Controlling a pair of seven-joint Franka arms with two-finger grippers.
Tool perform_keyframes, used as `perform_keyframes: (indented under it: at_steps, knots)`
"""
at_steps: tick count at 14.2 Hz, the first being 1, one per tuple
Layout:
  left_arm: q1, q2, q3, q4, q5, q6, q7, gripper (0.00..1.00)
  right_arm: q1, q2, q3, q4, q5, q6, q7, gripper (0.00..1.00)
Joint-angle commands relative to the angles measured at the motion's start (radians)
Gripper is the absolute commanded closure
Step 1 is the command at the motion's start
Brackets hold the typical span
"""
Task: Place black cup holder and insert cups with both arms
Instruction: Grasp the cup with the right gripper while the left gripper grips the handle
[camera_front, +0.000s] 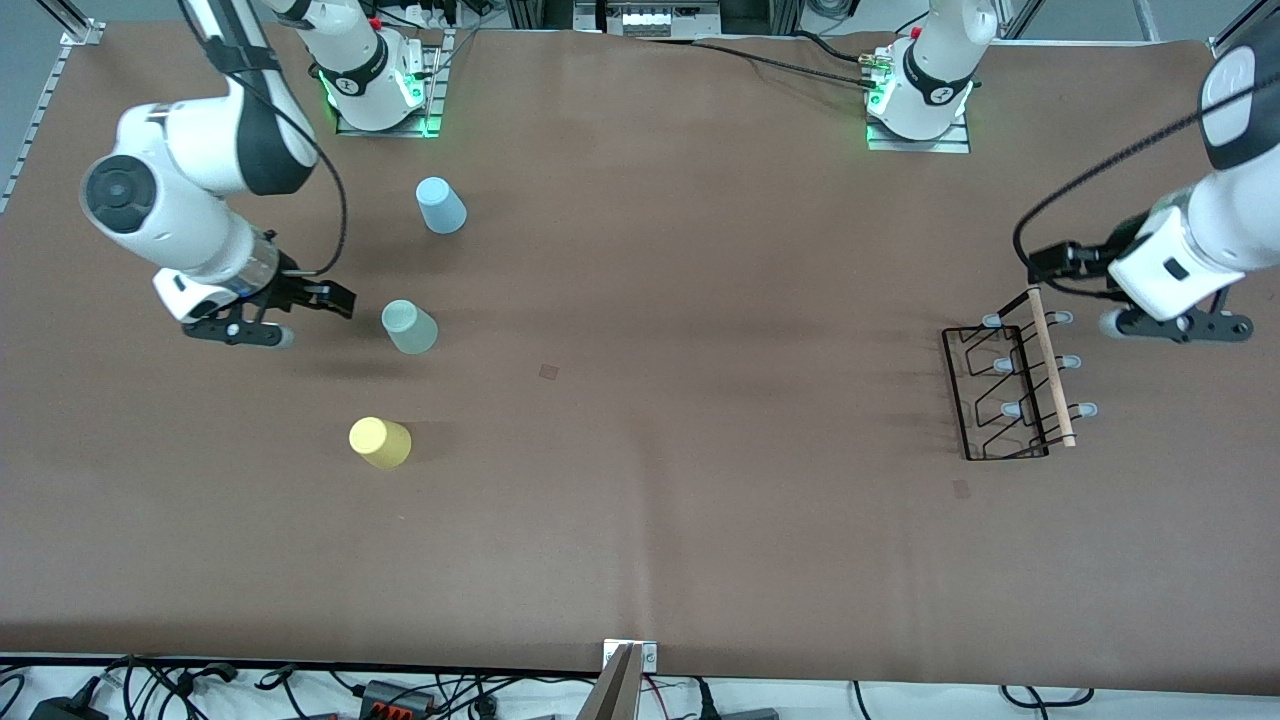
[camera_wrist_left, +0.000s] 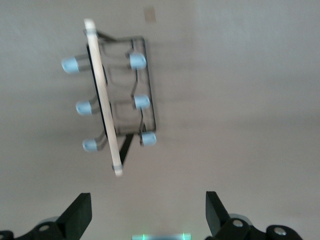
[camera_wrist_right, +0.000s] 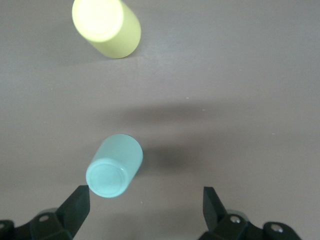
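Observation:
The black cup holder (camera_front: 1003, 395) stands toward the left arm's end of the table, its wooden rod handle (camera_front: 1050, 365) on top. My left gripper (camera_front: 1175, 328) is open and empty, over the table just beside the rack; the left wrist view shows the rack (camera_wrist_left: 117, 97) ahead of its open gripper (camera_wrist_left: 147, 202). The light blue cup (camera_front: 441, 205), the sage green cup (camera_front: 409, 326) and the yellow cup (camera_front: 380, 442) stand mouth-down toward the right arm's end. My right gripper (camera_front: 240, 333) is open and empty beside the green cup (camera_wrist_right: 115, 166); the yellow cup (camera_wrist_right: 106, 27) lies farther off from that gripper (camera_wrist_right: 145, 197).
Brown table cover (camera_front: 650, 450) with small dark marks (camera_front: 549, 371). The arm bases (camera_front: 375, 80) stand along the edge farthest from the front camera. A metal bracket (camera_front: 630, 655) and cables sit at the nearest edge. Wide bare table lies between cups and rack.

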Motion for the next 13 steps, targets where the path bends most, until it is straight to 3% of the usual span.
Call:
perform_keyframes:
  at_steps: [1,3,6,9,11,12,13]
  knots:
    - [0.025,-0.001,0.002,-0.073,0.018,0.166,0.026,0.00,-0.001,-0.022,0.058,-0.067,-0.010,0.081,0.039,0.00]
    - [0.031,-0.004,0.002,-0.159,0.070,0.300,0.026,0.00,0.001,-0.004,0.072,-0.067,-0.010,0.100,0.041,0.00]
    - [0.050,-0.014,0.002,-0.260,0.078,0.412,0.024,0.00,-0.001,0.024,0.072,-0.065,-0.010,0.106,0.039,0.00]
    - [0.061,-0.011,0.003,-0.372,0.078,0.611,0.015,0.03,0.021,0.077,0.072,-0.065,-0.010,0.172,0.041,0.00]
    - [0.082,-0.007,0.002,-0.425,0.078,0.699,0.017,0.14,0.019,0.100,0.072,-0.068,-0.010,0.203,0.048,0.00]
    - [0.082,-0.004,0.002,-0.428,0.078,0.699,0.018,0.32,0.022,0.113,0.072,-0.068,-0.010,0.220,0.050,0.00]
    - [0.087,0.009,0.002,-0.426,0.078,0.705,0.020,0.34,0.025,0.125,0.072,-0.075,-0.010,0.250,0.060,0.00]
